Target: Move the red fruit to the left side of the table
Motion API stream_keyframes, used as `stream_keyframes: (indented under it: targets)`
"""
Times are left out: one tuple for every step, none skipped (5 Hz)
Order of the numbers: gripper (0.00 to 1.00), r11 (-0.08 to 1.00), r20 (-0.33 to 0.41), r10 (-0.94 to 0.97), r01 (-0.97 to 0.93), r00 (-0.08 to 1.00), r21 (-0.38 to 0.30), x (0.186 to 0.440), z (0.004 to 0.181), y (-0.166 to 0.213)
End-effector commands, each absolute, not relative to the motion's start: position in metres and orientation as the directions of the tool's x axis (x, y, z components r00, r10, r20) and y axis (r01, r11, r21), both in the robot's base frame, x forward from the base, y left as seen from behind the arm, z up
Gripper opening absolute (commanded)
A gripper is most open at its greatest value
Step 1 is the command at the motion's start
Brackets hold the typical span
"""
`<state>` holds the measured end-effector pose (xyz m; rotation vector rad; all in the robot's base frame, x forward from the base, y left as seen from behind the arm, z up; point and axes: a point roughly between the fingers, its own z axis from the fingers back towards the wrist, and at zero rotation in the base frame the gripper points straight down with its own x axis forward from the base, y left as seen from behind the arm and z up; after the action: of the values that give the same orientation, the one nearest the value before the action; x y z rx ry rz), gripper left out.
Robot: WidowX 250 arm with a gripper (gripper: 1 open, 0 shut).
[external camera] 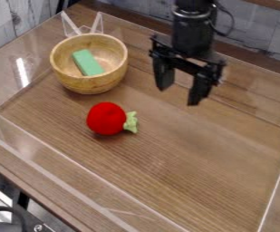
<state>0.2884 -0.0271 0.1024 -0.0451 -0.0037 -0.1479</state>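
Bright red fruit [104,118] sits bare on the table [215,172], a bit below and to the right of the wooden bowl [89,62], not touching it, small green leafy stem [131,122] pointing away from the bowl toward the right. Bowl holds a green block [86,62], not the target. Gripper [185,82] hangs to the right of the bowl, about level with its lower rim, pointing down, jaws spread wide with nothing between them, off the fruit and up-right of it. Clear acrylic walls [33,159] edge the table, one running below-left of the bowl. Task not started as far as the layout shows, fruit is near mid-table and needs to end further over on the bowl side. Handling guess: looks like a light toy, fuzzy matte skin, probably stiff or slightly squashy, not fragile. Round shape means it may roll or squirt out if pinched off-centre. Best hold looks like across the widest part of the red body, fingers coming straight down either side, avoiding the leafy stem since that is thin and floppy-looking. Jaw spread seems enough to straddle it. Risk is nudging it sideways on the slick wood-grain before closing
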Motion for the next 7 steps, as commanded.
stream_keyframes:
  targets:
    - [1.0, 0.981, 0.09, -0.189, 0.193, 0.978, -0.03, 0.292, 0.115, -0.018]
    - [1.0, 0.982, 0.12, -0.186, 0.19, 0.975, -0.019, 0.291, 0.117, -0.017]
    - [1.0, 0.982, 0.135, -0.187, 0.191, 0.973, -0.012, 0.291, 0.116, -0.018]
    - [1.0, 0.992, 0.149, -0.121, 0.123, 0.982, -0.007, 0.3, 0.117, -0.022]
    - [1.0, 0.998, 0.154, -0.059, 0.061, 0.986, -0.007, 0.306, 0.118, -0.025]
    - [1.0, 0.999, 0.135, -0.032, 0.033, 0.99, -0.007, 0.313, 0.116, -0.032]
    - [1.0, 1.0, 0.12, -0.012, 0.013, 0.993, -0.005, 0.319, 0.114, -0.036]
